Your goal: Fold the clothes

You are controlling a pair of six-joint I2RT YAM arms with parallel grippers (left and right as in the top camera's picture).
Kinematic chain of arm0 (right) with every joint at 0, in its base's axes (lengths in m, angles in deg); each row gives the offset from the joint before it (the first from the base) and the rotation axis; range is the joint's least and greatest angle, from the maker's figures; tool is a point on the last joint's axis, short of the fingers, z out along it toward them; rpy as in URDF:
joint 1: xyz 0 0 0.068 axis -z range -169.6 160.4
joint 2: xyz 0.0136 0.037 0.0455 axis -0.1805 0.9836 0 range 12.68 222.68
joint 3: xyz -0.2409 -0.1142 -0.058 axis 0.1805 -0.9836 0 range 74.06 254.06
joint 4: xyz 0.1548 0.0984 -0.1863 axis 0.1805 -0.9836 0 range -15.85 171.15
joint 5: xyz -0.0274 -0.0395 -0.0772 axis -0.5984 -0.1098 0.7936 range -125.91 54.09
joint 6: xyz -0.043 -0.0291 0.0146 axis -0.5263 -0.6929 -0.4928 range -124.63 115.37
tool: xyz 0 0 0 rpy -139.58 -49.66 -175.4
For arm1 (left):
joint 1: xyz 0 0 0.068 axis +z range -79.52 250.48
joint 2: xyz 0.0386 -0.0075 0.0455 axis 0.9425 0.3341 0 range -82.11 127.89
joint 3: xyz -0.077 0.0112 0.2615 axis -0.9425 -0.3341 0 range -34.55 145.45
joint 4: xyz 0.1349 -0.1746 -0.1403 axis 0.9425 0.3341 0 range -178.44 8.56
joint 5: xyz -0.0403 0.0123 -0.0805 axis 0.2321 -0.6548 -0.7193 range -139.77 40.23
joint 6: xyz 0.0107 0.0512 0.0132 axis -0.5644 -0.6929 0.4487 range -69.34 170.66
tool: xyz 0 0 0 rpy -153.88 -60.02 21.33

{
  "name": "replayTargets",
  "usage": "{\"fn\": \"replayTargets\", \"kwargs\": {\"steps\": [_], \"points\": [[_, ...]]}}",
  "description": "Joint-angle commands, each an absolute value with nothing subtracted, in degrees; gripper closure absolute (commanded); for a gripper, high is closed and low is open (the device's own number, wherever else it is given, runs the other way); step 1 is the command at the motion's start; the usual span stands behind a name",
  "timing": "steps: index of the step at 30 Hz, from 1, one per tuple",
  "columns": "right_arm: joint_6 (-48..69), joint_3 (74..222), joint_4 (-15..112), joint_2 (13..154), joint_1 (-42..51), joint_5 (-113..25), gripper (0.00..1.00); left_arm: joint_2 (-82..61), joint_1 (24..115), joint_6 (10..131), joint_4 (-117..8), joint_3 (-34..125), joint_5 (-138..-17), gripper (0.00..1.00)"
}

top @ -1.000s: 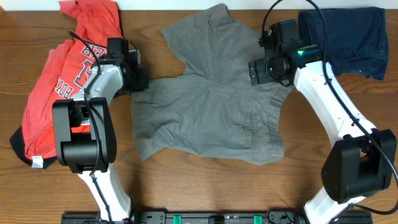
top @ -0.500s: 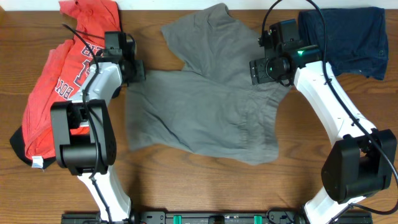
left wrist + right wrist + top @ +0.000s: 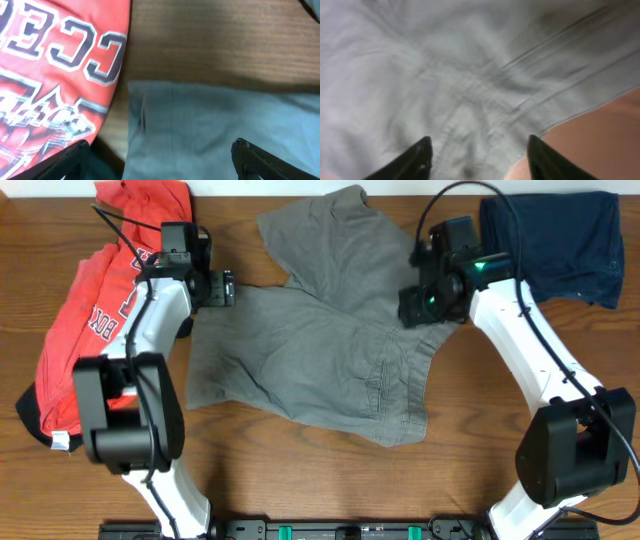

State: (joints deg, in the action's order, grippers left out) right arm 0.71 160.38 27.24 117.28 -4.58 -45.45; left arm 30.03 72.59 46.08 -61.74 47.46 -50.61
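Overhead: shorts (image 3: 320,350), right of the T-shirt (image 3: 100,310), have slid nearer it; left gripper (image 3: 225,288) has let go | Left wrist: we see jaws wide open, shorts corner between them, just beside the T-shirt | Right wrist: right gripper (image 3: 480,155) jaws apart, narrower than earlier, shorts beneath.

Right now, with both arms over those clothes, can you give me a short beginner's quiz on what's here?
1. True or false: the grey-olive shorts lie between the red-orange T-shirt and the dark navy garment.
2. The left gripper is at: A) the shorts' edge; B) the dark navy garment; C) the shorts' pocket.
3. Which garment lies under the right gripper?
Key: 1 true; 2 A; 3 the shorts.
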Motion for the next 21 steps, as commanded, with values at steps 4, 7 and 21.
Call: {"fn": "replayTargets", "kwargs": {"steps": [4, 7, 21], "points": [[4.3, 157.9, 19.5, 117.5, -12.1, -55.3, 0.46, 17.0, 72.7, 45.6, -53.8, 48.6, -49.7, 0.07], [7.9, 155.0, 18.2, 117.5, -15.2, -54.2, 0.5, 13.2, 72.7, 46.4, -49.8, 48.6, -49.7, 0.07], [19.1, 132.9, 24.5, 117.5, -20.3, -53.3, 0.53, 9.9, 72.7, 49.2, -39.9, 48.4, -49.7, 0.07]]}}
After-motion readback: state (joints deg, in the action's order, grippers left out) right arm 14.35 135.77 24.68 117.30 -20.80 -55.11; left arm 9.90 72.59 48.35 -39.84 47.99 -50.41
